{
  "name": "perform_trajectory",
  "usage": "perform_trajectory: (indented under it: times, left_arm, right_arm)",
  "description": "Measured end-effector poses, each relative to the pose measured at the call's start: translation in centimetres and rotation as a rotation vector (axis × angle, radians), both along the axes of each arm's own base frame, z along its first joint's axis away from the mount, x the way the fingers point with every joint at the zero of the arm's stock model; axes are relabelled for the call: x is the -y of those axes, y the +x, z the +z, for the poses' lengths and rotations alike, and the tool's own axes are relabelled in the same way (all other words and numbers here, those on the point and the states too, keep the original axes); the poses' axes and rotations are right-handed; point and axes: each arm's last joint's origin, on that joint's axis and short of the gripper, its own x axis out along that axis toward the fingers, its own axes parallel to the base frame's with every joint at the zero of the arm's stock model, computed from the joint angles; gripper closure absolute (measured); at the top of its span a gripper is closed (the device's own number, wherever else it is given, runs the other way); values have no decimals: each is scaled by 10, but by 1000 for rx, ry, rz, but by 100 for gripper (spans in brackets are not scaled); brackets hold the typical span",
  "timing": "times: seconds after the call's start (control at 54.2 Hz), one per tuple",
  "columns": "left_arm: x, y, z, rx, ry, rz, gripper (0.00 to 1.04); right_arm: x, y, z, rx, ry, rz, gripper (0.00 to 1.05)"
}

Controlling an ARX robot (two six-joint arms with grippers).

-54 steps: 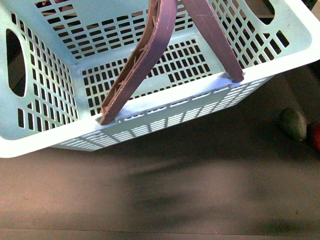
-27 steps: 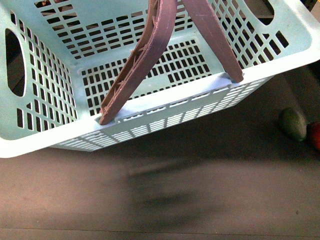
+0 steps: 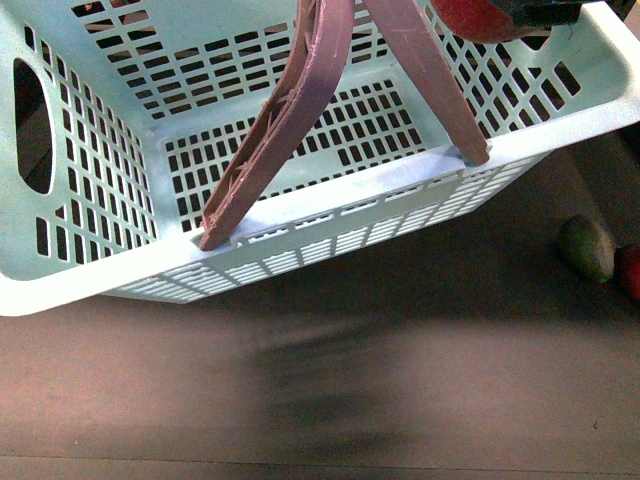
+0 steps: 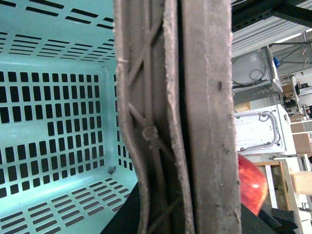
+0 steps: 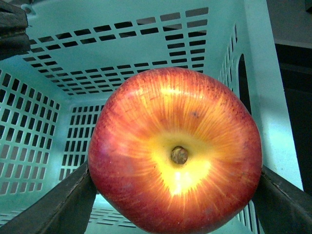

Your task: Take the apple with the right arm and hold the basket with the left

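The right end effector [image 5: 173,200] holds the apple [image 5: 178,151] - its two dark fingers [image 5: 58,204] press on opposite sides of the fruit, stem dimple turned to the wrist camera. Behind the apple lies the inside of the basket [image 5: 273,122], so the fruit hangs over the basket's opening, not yet set down.

That is the change: half a second ago the front view showed no apple and no arm, and now both have come in above the basket's far right corner. The pick looks done, and the apple is being carried over the basket.

The left end effector itself is not plain to see; the two brown handles [image 4: 180,117] stand pressed together right before its camera, so I cannot tell whether it clamps them. In the front view they rise steeply from the basket's near wall.

Those raised handles cross the opening just beside the apple - they are what a lowering move would have to clear. Outside the basket's right wall, on the table [image 3: 300,400], lie a dull green fruit [image 3: 586,248] and a red one [image 3: 630,272], well apart from it.
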Motion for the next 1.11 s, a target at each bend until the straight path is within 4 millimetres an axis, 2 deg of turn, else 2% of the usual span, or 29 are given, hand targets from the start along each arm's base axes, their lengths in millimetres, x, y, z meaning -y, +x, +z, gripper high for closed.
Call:
perform_trajectory:
  times: [0.092, 0.295, 0.553, 0.904, 0.977, 1.107]
  left_arm:
    - [0, 0, 0, 0, 0, 0, 90]
    - [1, -1, -2, 0, 10, -4, 90]
    - [-1, -1, -3, -2, 13, 3, 90]
    - [1, -1, -3, -7, 6, -7, 90]
    - [0, -1, -3, -6, 8, -3, 90]
    - [0, -1, -3, -5, 9, -1, 90]
  right_arm:
    - [0, 0, 2, 7, 9, -7, 7]
    - [12, -8, 22, 79, 39, -72, 9]
    - [55, -37, 44, 201, -1, -249, 9]
    - [56, -38, 42, 206, -24, -251, 9]
    - [60, -42, 37, 293, -7, -363, 20]
    - [71, -58, 19, 337, 8, -410, 39]
